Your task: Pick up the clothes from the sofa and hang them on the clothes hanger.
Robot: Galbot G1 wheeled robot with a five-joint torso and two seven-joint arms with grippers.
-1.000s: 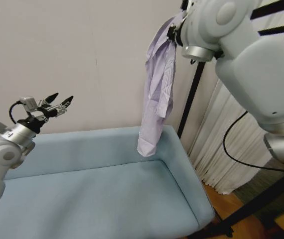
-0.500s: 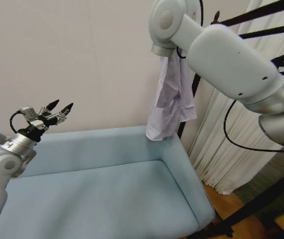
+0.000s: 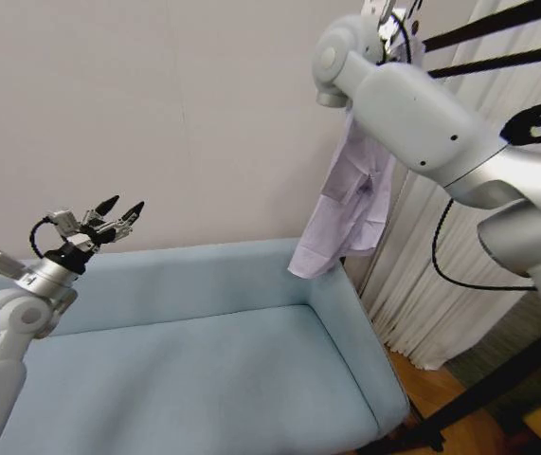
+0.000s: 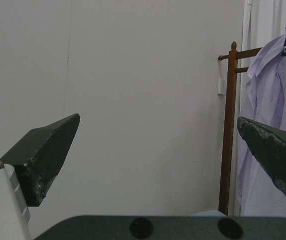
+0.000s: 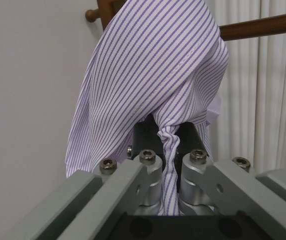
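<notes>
A lilac striped shirt [image 3: 351, 204] hangs from my right gripper [image 3: 392, 13], which is raised high at the upper right beside the dark bars of the clothes hanger [image 3: 535, 59]. In the right wrist view the gripper [image 5: 169, 142] is shut on a bunched fold of the shirt [image 5: 153, 65], right in front of the rack's wooden bar [image 5: 263, 25]. My left gripper [image 3: 126, 206] is held open and holding nothing above the left part of the sofa back. Its wrist view shows the wooden rack post [image 4: 230, 130] with the shirt [image 4: 270, 100] beside it.
The light blue sofa [image 3: 185, 379] spans the lower part of the head view, its seat bare. A plain wall stands behind it. White pleated curtains [image 3: 441, 313] hang to the right, with wooden floor [image 3: 459, 417] and dark rack legs below.
My right arm has swung the shirt to the right, from over the sofa's right end to beside the rack. The left arm has hardly moved.
</notes>
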